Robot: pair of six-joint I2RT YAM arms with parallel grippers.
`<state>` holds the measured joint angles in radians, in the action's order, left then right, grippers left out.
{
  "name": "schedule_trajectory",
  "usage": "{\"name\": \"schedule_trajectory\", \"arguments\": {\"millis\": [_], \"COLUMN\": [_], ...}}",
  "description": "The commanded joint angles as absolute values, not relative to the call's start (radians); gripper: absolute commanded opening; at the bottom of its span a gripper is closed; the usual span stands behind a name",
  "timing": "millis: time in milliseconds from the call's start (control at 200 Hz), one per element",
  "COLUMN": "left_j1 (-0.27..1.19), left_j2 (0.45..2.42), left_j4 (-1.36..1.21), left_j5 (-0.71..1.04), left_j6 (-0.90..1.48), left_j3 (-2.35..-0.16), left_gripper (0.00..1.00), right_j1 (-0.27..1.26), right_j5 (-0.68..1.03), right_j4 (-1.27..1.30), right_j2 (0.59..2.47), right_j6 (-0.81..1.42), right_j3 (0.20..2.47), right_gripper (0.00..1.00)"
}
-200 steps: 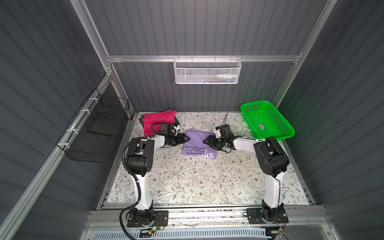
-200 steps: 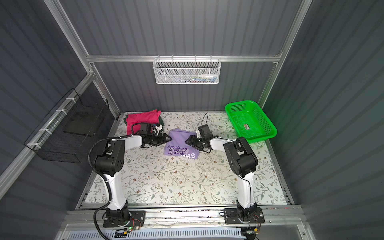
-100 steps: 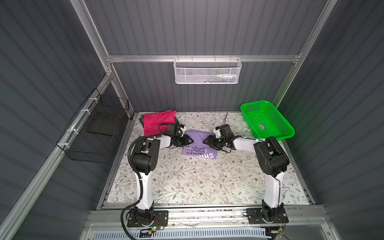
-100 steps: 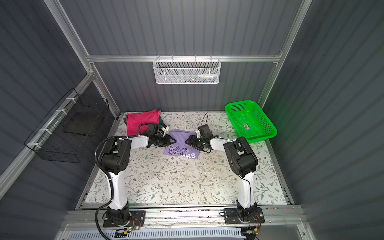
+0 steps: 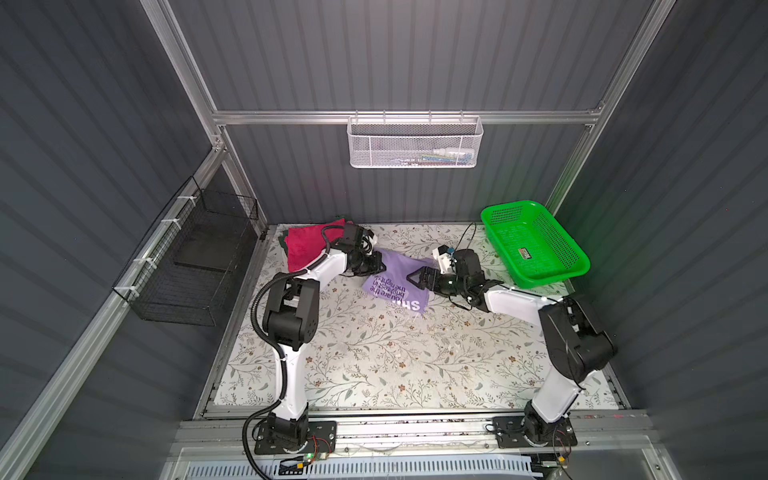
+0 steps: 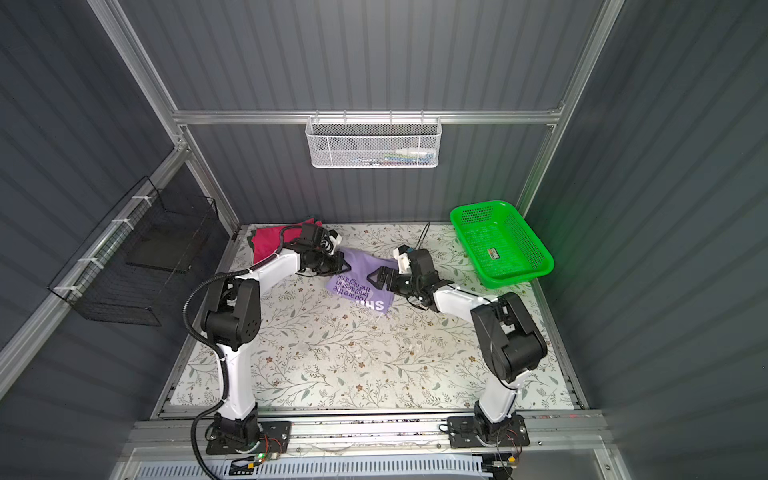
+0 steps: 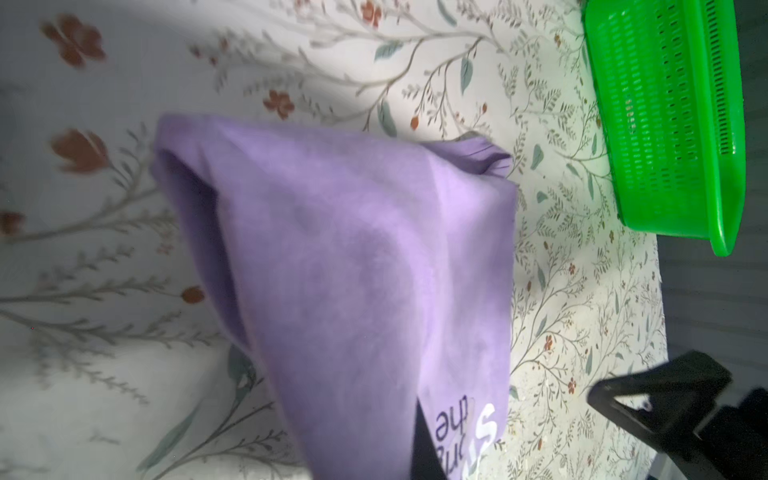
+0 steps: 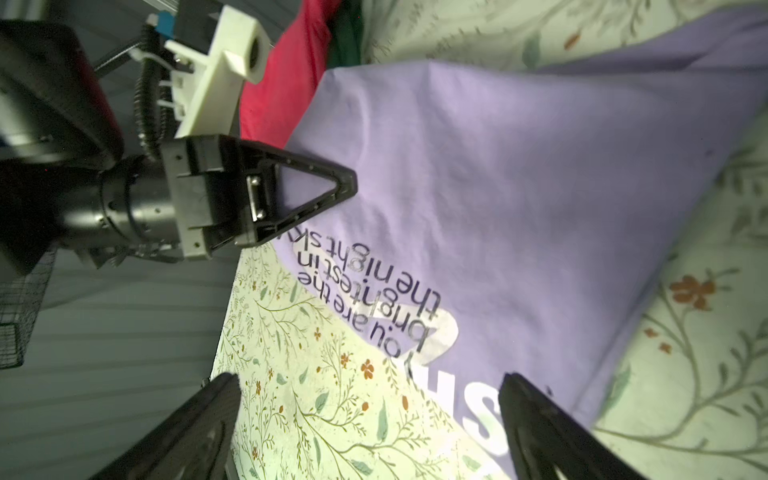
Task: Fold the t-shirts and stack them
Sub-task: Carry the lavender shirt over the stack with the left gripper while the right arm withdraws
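Left tool (image 5: 376, 266): jaws closed, pinching the near edge of the lavender t-shirt (image 5: 395, 284). The right wrist view shows its fingertips (image 8: 347, 185) clamped on the cloth. In the left wrist view the shirt rises from the worktop (image 5: 374, 353) up toward this tool.

Right tool (image 5: 415, 279): jaws wide, gripping nothing. Its fingers (image 8: 536, 415) straddle the shirt's lettered corner; can't tell if they touch the cloth.

The lavender t-shirt lies between the two tools, lettering up, partly folded, flat on the worktop at the right tool's end.

The magenta t-shirt (image 5: 303, 249) is behind the left tool, beside its wrist. It sits on a dark green t-shirt (image 8: 347, 37), which only shows at the edges.

The green basket (image 5: 532, 237) is behind the right tool, well apart from the shirts.
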<state>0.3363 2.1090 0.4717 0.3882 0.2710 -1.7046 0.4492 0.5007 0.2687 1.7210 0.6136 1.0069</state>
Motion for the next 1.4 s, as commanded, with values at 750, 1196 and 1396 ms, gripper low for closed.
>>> {"name": "schedule_trajectory", "arguments": {"millis": [750,1196,1396], "left_j1": [0.373,0.367,0.354], "left_j2": [2.339,2.352,2.38], "left_j4": [0.847,0.735,0.729], "left_j5": [-0.25,-0.437,-0.489], "left_j6": [-0.041,-0.121,-0.16], "left_j3": [-2.34,-2.403,-2.461], "left_gripper": [0.0,0.0,0.0], "right_j1": [0.675,0.692,0.693], "right_j5": [0.233,0.15,0.172], "right_j4": [1.192,1.21,1.189], "right_j2": [1.696,1.733,1.746], "right_j6": [0.114,0.049,0.061], "right_j3": [0.505,0.527,0.543], "right_gripper": [0.99,0.99,0.99]}}
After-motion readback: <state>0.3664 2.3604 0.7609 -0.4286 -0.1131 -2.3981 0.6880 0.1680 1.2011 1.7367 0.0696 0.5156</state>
